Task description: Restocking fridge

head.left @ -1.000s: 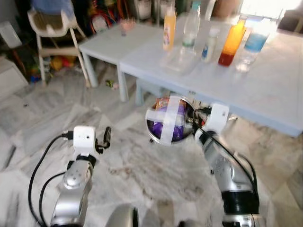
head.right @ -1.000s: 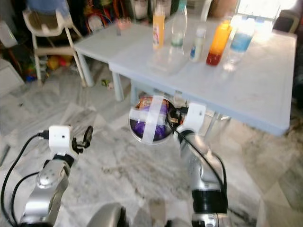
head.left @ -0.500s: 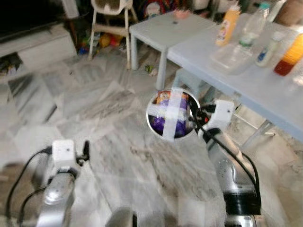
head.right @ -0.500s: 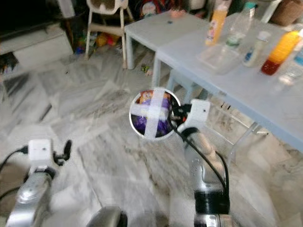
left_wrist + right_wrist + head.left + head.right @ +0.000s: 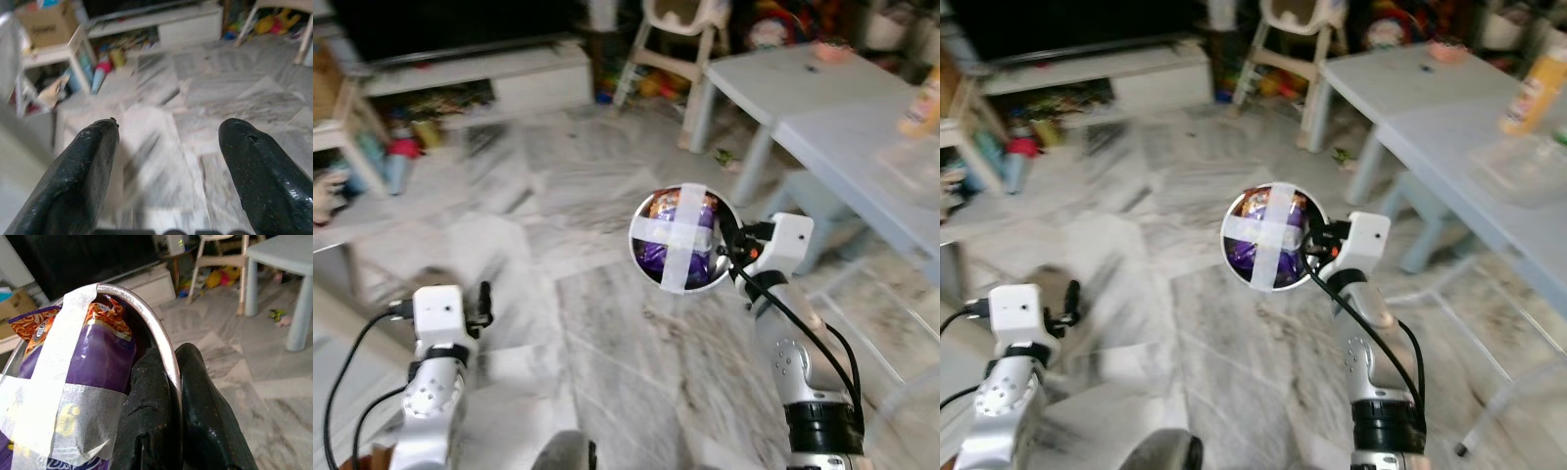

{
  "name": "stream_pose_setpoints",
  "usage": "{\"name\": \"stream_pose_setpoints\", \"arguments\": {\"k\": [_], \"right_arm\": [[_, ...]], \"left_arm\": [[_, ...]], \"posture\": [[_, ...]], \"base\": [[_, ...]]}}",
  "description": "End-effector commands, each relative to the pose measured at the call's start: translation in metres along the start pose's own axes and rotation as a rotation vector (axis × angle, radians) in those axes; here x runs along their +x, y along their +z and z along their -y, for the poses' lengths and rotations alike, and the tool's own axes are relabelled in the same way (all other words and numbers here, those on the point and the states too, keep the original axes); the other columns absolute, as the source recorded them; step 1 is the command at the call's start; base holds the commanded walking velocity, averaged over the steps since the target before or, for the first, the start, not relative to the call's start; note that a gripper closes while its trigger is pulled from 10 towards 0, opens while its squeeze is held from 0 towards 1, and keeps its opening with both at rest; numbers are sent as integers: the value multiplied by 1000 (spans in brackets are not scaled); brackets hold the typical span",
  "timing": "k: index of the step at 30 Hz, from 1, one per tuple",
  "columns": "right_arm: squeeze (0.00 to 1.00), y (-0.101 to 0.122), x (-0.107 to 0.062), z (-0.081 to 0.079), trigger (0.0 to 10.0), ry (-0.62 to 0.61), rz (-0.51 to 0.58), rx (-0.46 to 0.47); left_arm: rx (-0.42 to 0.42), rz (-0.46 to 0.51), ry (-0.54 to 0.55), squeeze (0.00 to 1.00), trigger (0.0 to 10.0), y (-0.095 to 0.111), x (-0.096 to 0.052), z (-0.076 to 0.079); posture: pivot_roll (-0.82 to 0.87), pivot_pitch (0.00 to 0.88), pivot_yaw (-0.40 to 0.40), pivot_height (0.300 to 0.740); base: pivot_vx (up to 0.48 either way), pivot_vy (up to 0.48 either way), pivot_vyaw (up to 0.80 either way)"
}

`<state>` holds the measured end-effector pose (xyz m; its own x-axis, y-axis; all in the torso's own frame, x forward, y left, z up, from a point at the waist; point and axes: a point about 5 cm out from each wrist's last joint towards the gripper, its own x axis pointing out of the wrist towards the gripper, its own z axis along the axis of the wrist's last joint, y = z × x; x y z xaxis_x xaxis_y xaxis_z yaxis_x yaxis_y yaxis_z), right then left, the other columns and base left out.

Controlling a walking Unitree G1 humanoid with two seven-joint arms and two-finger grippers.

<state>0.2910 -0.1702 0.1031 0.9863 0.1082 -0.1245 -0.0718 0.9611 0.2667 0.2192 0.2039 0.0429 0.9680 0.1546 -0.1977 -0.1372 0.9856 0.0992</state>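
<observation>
Our right gripper [image 5: 168, 406] is raised out front at mid-frame, fingers [image 5: 146, 401] pinched on the rim of a round metal bowl [image 5: 684, 238], one finger inside the rim and one outside. The bowl is tipped on its side with the mouth facing our head camera, held in the air above the marble floor [image 5: 607, 343]. Inside it sits a purple and orange snack packet [image 5: 93, 347], strapped in by two strips of pale tape [image 5: 682, 245] crossed over the mouth.

Our left gripper [image 5: 166, 161] is low on our left, fingers [image 5: 83, 166] spread apart with nothing between them, pointing forward. Beyond them in the left wrist view: a low white TV unit [image 5: 161, 22], a cardboard box [image 5: 46, 24] on a small white side table [image 5: 54, 58], and clutter underneath.

On our right stands a pale blue table [image 5: 1469, 137] with an orange bottle [image 5: 1536, 93] and a clear plastic container [image 5: 1518, 171] on it; a smaller pale table [image 5: 793, 78] butts against its far end, with a white high chair [image 5: 671, 39] behind. The bowl is well apart from both tables. Head views are somewhat blurred. We see part of the fridge at the left edge.
</observation>
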Motion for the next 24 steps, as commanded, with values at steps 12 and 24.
{"name": "stream_pose_setpoints", "arguments": {"k": [12,24], "right_arm": [[0,2,-5,8,10000,-75,43,42],[0,3,13,2,10000,-39,26,52]], "left_arm": [[11,45,-35,0,10000,10,12,12],[-1,76,13,0,10000,12,14,13]], "posture": [[82,0,39,740],[128,0,-2,740]], "base": [[0,0,800],[0,0,800]]}}
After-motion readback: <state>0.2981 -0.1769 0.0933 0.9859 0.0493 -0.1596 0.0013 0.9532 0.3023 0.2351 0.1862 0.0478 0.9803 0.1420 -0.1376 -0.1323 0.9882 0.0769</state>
